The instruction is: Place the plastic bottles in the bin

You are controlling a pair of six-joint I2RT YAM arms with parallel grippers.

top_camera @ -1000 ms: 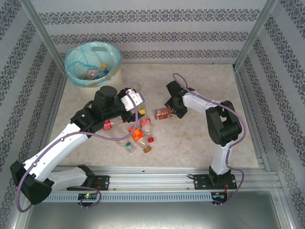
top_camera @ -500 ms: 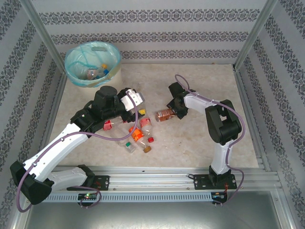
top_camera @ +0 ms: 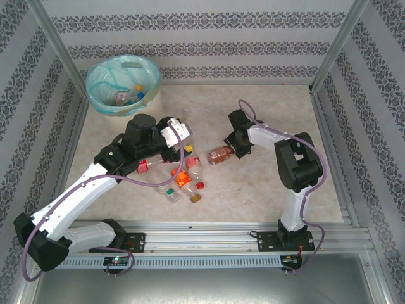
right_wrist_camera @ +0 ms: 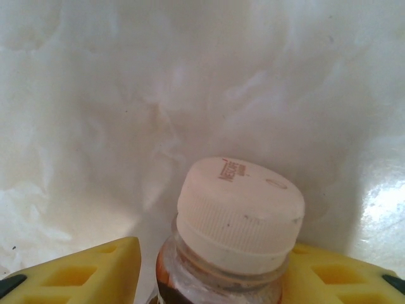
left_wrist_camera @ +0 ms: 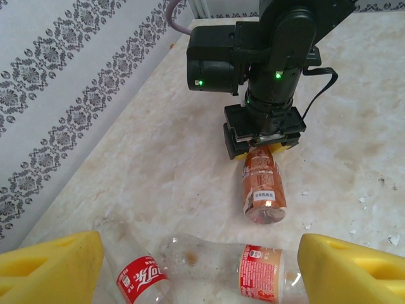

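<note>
A brown-labelled plastic bottle (top_camera: 220,154) with a white cap (right_wrist_camera: 237,209) lies on the table right of centre. My right gripper (top_camera: 235,147) is closing on its cap end, with the yellow pads (right_wrist_camera: 95,269) at either side. The left wrist view shows this bottle (left_wrist_camera: 262,187) lying on its side under that gripper (left_wrist_camera: 261,144). My left gripper (left_wrist_camera: 202,272) is open and hangs over a red-labelled bottle (left_wrist_camera: 142,278) and an orange-labelled bottle (left_wrist_camera: 259,272). Several more bottles (top_camera: 182,177) lie in a cluster. The bin (top_camera: 152,71) stands at the far left, with bottles (top_camera: 123,96) inside.
Metal frame posts (top_camera: 60,57) and patterned walls close in the table on three sides. A rail (top_camera: 209,237) runs along the near edge. Open tabletop (top_camera: 253,190) lies to the right of and behind the bottle cluster.
The right gripper's jaws have closed in on the brown-labelled bottle and drifted slightly right and nearer, turning the bottle a little. The left arm has not moved.
</note>
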